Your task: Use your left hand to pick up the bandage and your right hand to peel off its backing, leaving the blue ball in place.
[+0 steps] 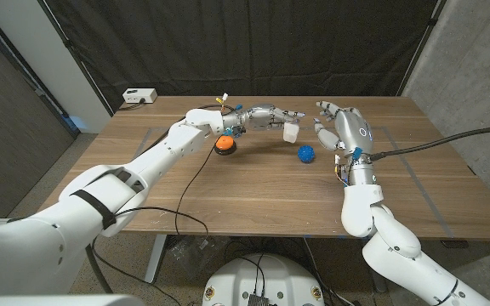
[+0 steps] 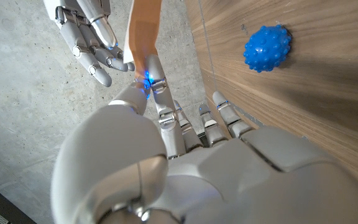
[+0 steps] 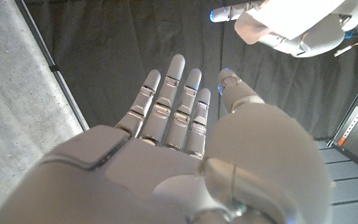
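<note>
The left hand (image 1: 270,116) pinches the bandage (image 1: 291,133) in its fingertips, lifted above the tabletop (image 1: 228,183) near its far middle. At the bandage's 3 o'clock the right hand (image 1: 340,126) hangs with fingers part open, holding nothing. The blue ball (image 1: 305,154) lies on the tabletop at the bandage's 5 o'clock.

Even, soft overhead light falls on the brown wooden table (image 1: 253,191), leaving faint shadows. The wrist views are sharp, with mild glare on white casings.
</note>
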